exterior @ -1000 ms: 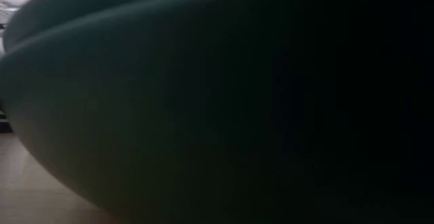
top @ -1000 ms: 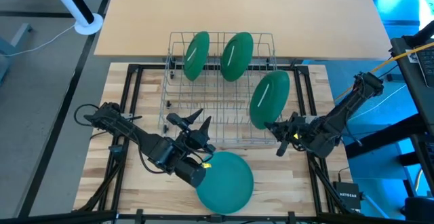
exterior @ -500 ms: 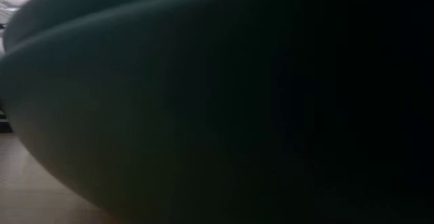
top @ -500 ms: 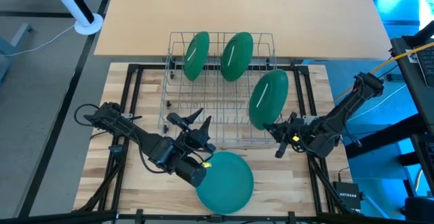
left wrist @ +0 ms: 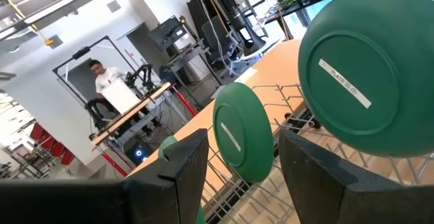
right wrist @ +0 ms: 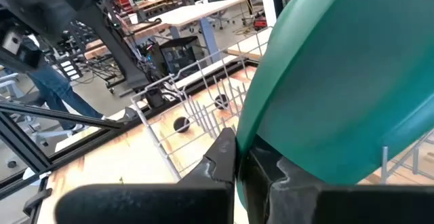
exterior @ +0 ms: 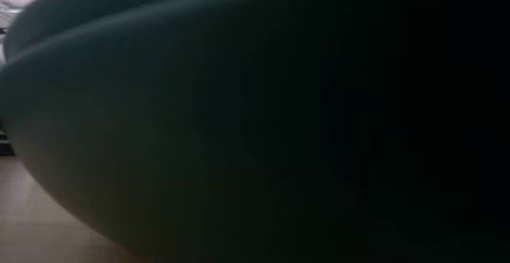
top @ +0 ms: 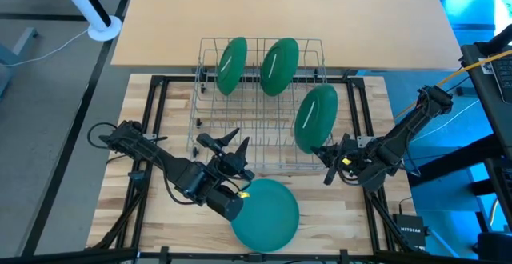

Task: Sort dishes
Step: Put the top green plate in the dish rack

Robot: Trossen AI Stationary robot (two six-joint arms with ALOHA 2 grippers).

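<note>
Green plates (top: 278,66): matte, round, plastic-looking; two upright in the far slots of the rack, underside label strip showing
Rack (top: 210,126): thin wire grid, rectangular, on a pale wood table (top: 136,104)
Third plate (top: 316,118): tilted on edge at the rack's right end, rim pinched by the right gripper (top: 330,162)
Teal plates (top: 266,214): flat stack at the table's near edge; fills the low view as a dark curve
Change: third plate and right gripper barely shifted since a second ago; all else as before
Left gripper (top: 233,142): low over the rack's near edge, fingers (left wrist: 184,166) spread wide, holding nothing
Right arm: reaching in from the right edge, elbow raised, fingers closed on the plate's rim
Background: a person by a bench, far off in the left wrist view
</note>
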